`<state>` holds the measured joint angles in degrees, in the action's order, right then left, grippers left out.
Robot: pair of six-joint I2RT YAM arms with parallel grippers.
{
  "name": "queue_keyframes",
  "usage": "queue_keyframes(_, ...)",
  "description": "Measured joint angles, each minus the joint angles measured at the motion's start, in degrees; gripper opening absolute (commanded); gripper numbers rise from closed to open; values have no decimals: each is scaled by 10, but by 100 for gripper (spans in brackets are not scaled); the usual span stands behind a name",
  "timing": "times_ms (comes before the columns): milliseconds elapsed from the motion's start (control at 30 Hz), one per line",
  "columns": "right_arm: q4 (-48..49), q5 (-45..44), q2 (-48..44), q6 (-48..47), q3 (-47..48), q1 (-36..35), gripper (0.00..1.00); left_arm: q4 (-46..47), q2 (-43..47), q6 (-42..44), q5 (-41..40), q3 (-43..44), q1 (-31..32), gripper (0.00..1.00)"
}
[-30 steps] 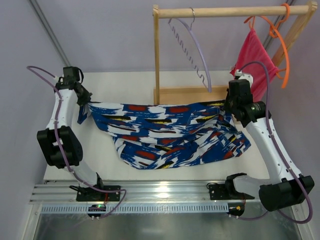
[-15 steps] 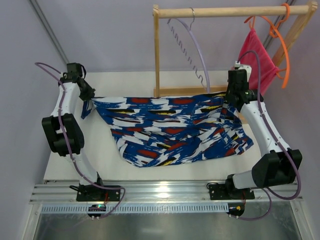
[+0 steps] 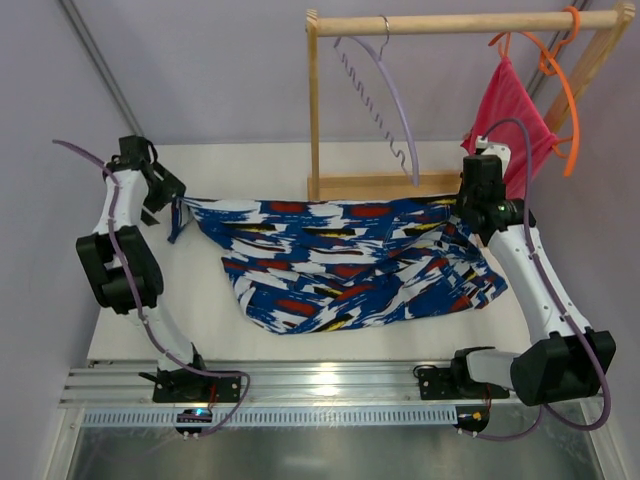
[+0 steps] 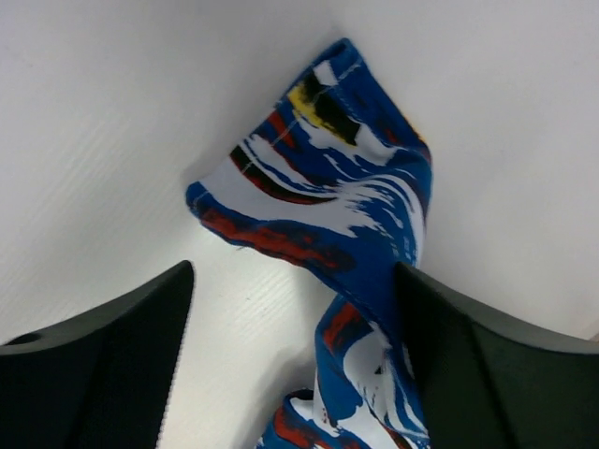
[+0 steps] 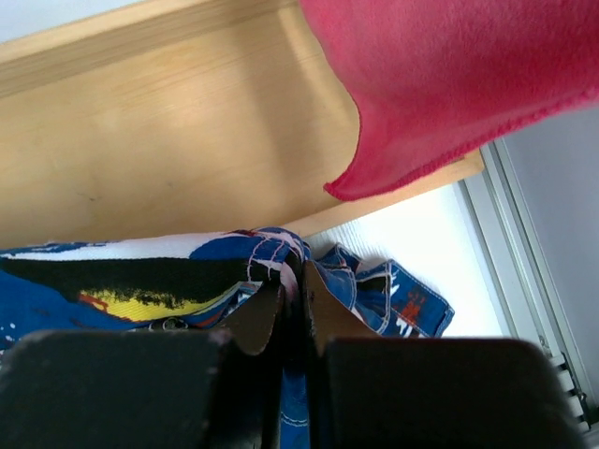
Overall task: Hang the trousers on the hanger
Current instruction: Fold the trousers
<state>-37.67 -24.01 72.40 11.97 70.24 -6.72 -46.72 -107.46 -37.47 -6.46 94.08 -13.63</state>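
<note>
The blue patterned trousers (image 3: 340,262) lie spread across the white table, stretched from left to right. My left gripper (image 3: 170,203) is open at their left end; in the left wrist view the cloth (image 4: 328,196) lies loose on the table between the wide-apart fingers (image 4: 122,346). My right gripper (image 3: 468,212) is shut on the trousers' right end, with fabric (image 5: 253,253) pinched between the fingers (image 5: 257,318). The lavender hanger (image 3: 385,100) hangs from the wooden rail (image 3: 450,22), above and behind the trousers.
The wooden rack's post (image 3: 314,110) and base board (image 3: 380,186) stand just behind the trousers. An orange hanger (image 3: 560,90) carries a pink-red cloth (image 3: 510,110) at the rail's right end, close above my right gripper. The pink-red cloth (image 5: 440,84) and base board (image 5: 159,140) fill the right wrist view.
My left gripper has opened and let go of the trousers' left end, which now lies slack on the table. Both arms moved back toward the rack; the right grip is unchanged.
</note>
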Motion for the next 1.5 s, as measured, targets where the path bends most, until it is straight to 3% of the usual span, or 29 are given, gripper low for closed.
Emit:
queue_keyframes(267,4,14,-28,2,-34,2,4,-12,6,-54,-10,-57,-39,100)
queue_keyframes(533,14,19,-37,2,-51,2,4,-7,31,-92,12,-87,-96,100)
queue_keyframes(767,15,19,-37,2,-53,2,4,12,57,-102,28,-118,-100,97)
queue_keyframes(1033,15,21,-37,1,-53,2,4,70,55,-118,68,-189,-100,85)
queue_keyframes(1333,15,33,-46,1,-53,2,4,127,11,-136,77,-206,-100,68)
queue_keyframes(1433,15,36,-48,1,-54,2,4,134,-3,-143,76,-209,-100,54)
queue_keyframes(1467,14,37,-48,1,-54,2,4,138,-6,-146,76,-214,-100,37)
queue_keyframes(1500,14,37,-49,1,-55,2,4,141,-7,-151,74,-220,-100,30)
